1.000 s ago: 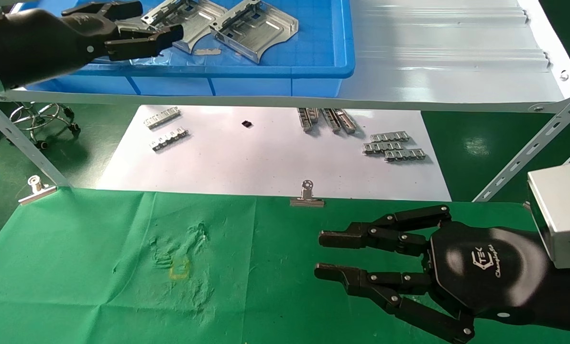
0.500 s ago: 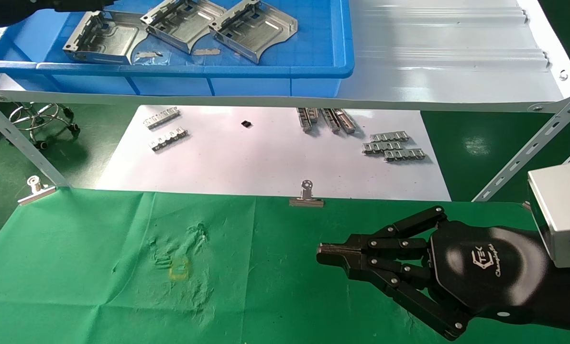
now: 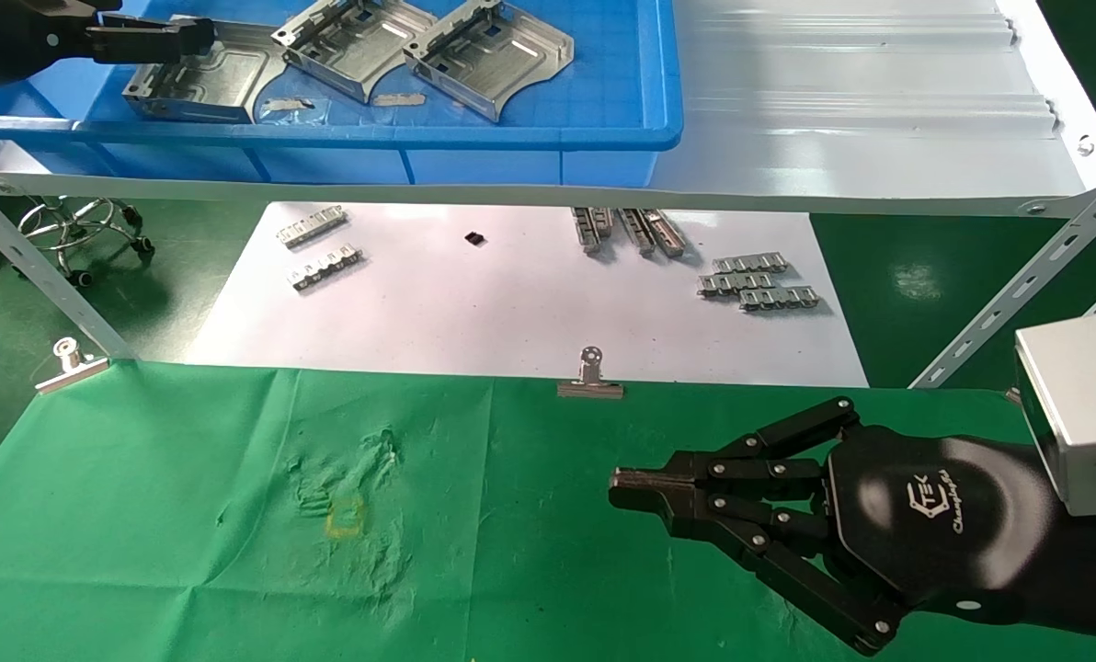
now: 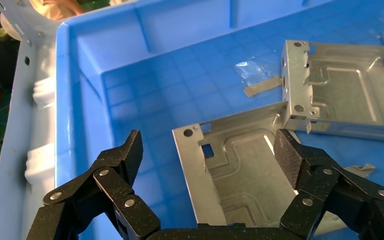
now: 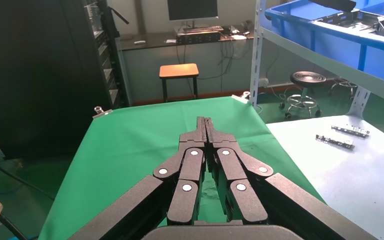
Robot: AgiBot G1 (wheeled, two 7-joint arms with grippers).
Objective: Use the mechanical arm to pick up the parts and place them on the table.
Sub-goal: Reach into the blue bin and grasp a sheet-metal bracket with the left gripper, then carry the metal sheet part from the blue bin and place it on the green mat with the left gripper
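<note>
Three parts (image 3: 350, 35) flat in bin (image 3: 603, 138) | left gripper (image 4: 207, 150) spread above nearest | right gripper (image 3: 626, 485) pressed together

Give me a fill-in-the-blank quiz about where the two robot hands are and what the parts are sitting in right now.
1. The left hand hovers over a part with its jaws ____.
2. The parts lie in a ____ bin on the shelf.
3. The right hand rests over the green table with its jaws ____.
4. The bin holds ____ parts.

Missing words: open; blue; shut; three
</note>
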